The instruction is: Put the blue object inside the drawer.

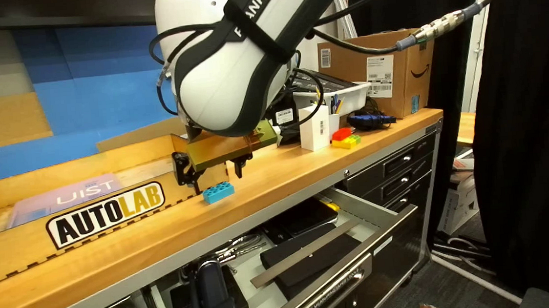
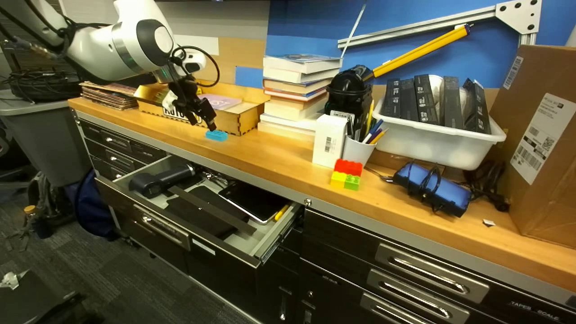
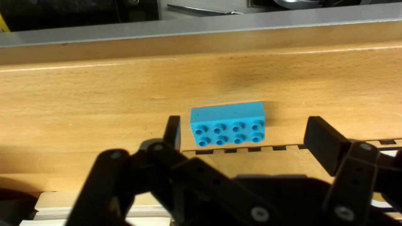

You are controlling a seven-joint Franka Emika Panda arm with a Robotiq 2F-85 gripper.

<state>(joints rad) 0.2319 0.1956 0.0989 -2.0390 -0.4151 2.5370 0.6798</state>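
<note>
Gripper (image 3: 246,135) hangs above the wooden bench (image 2: 279,157), spread wide. The blue block (image 1: 219,193) sits on the bench, bumps up, just on the near side of the wooden box (image 1: 17,247). The drawer (image 2: 220,253) sticks out below, nearer than the block.

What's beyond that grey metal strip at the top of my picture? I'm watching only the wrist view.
Observer: The inside of a drawer; both exterior views show it pulled out from under the wooden worktop.
Visitor: And does this eight-stud blue toy brick have any friends I can't see?
Observer: Yes, both exterior views show red, yellow and green toy bricks grouped near the white box.
</note>
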